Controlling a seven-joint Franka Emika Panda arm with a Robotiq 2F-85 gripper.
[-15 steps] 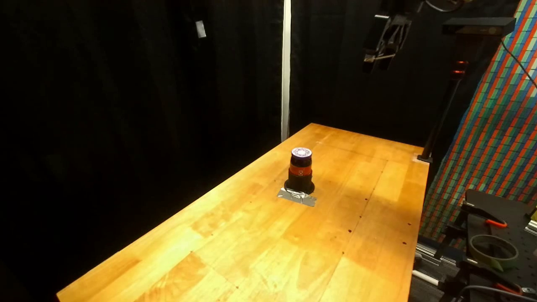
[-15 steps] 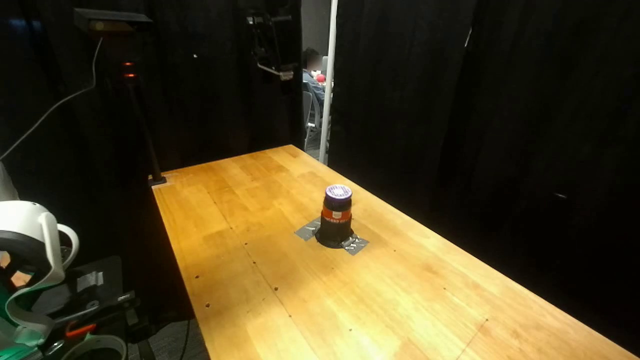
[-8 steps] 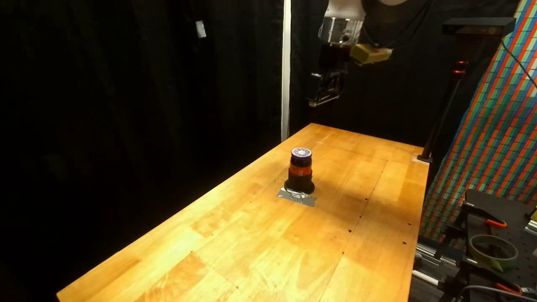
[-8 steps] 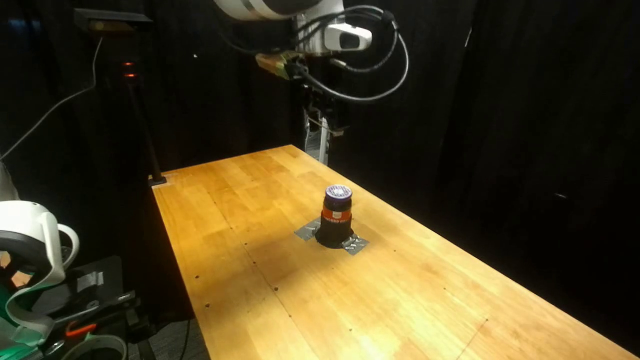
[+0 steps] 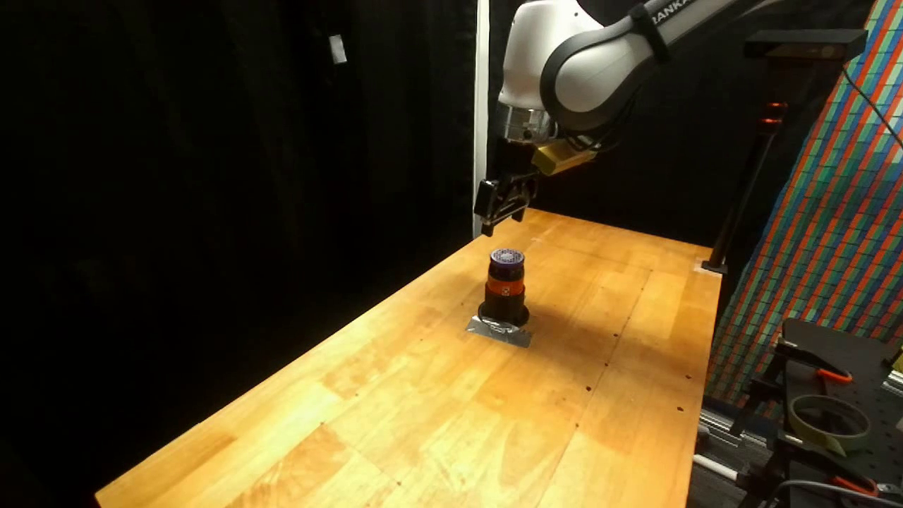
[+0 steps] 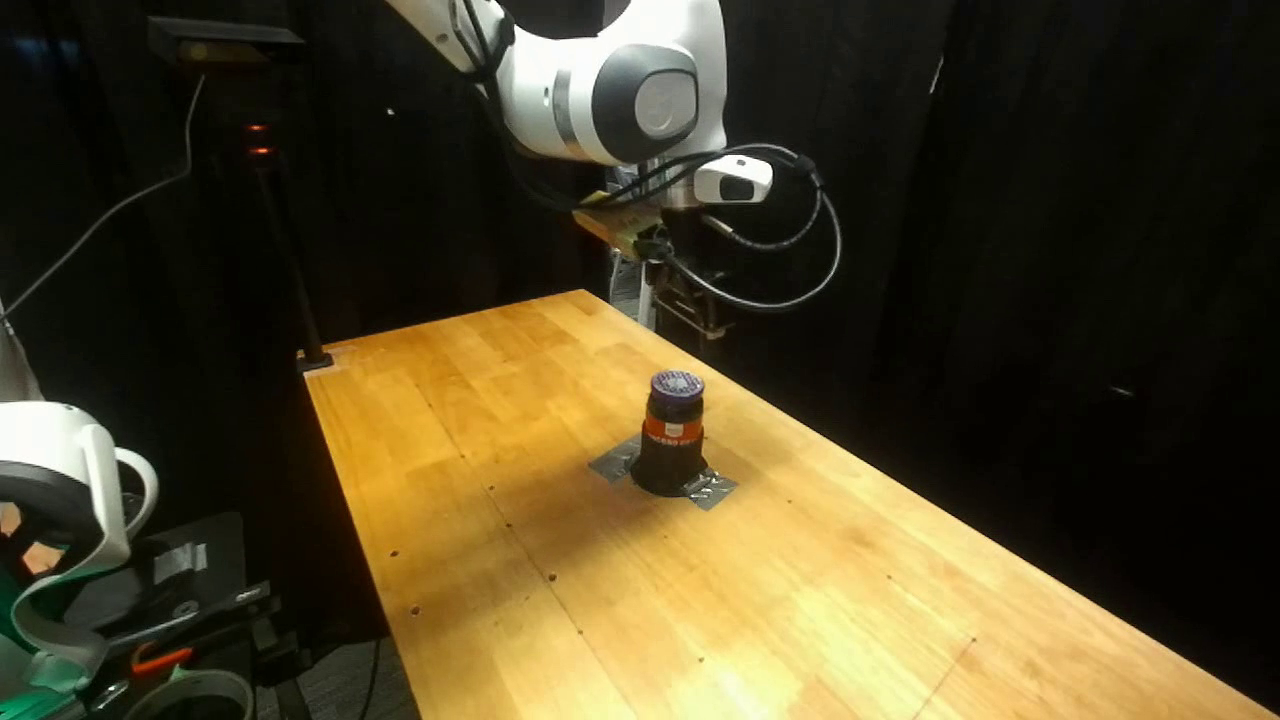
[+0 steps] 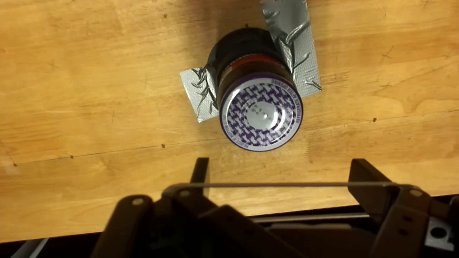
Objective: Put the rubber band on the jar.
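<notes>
Above the table (image 7: 89, 89), near the jar (image 7: 260, 105), my gripper (image 7: 280, 170) is spread wide, with the rubber band (image 7: 279, 185) stretched across it.

Black curtains (image 5: 247, 176), multicoloured checked hanging (image 5: 825, 233), wooden table (image 5: 437, 395)

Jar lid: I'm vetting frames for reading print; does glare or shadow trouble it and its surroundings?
Wrist view: white glare streaks the lid, though rim lettering shows; the jaws are mostly dark. Both exterior views: soft shadow lies on the table beside the jar; the curtains look near-black.
</notes>
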